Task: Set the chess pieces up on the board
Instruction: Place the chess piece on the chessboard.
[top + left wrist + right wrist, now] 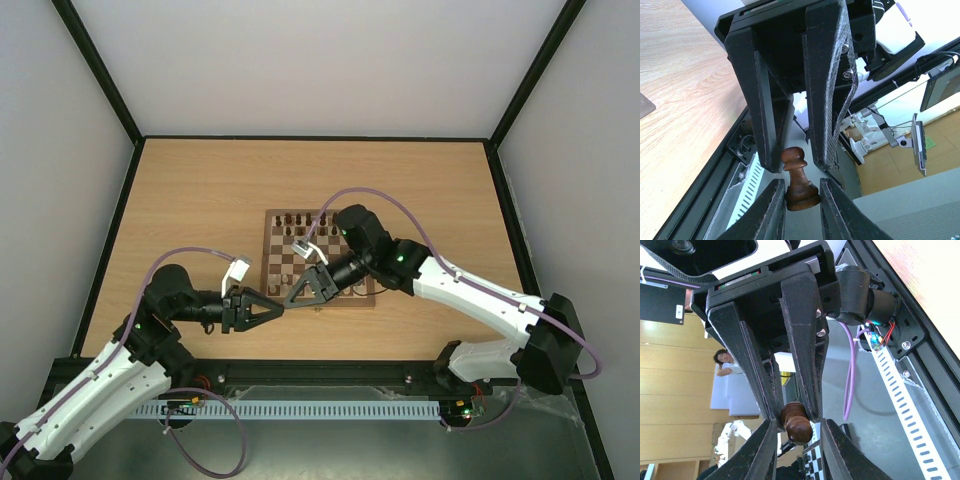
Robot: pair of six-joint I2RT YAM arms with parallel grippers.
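A dark brown pawn [799, 186] hangs in the air between my two grippers, which meet tip to tip at the board's near left corner. My left gripper [802, 184] [276, 309] is shut on the pawn's base. The right gripper [799, 423] [290, 299] faces it, and its fingers [826, 105] flank the pawn's head [800, 429] with a thin gap showing on one side. The board [268, 262] lies mid-table, with dark chess pieces [300, 219] standing in its far rows.
The right arm [440, 280] reaches across the board's near right part. A purple cable [380, 196] arcs above the board. Black frame rails [320, 372] run along the table's near edge.
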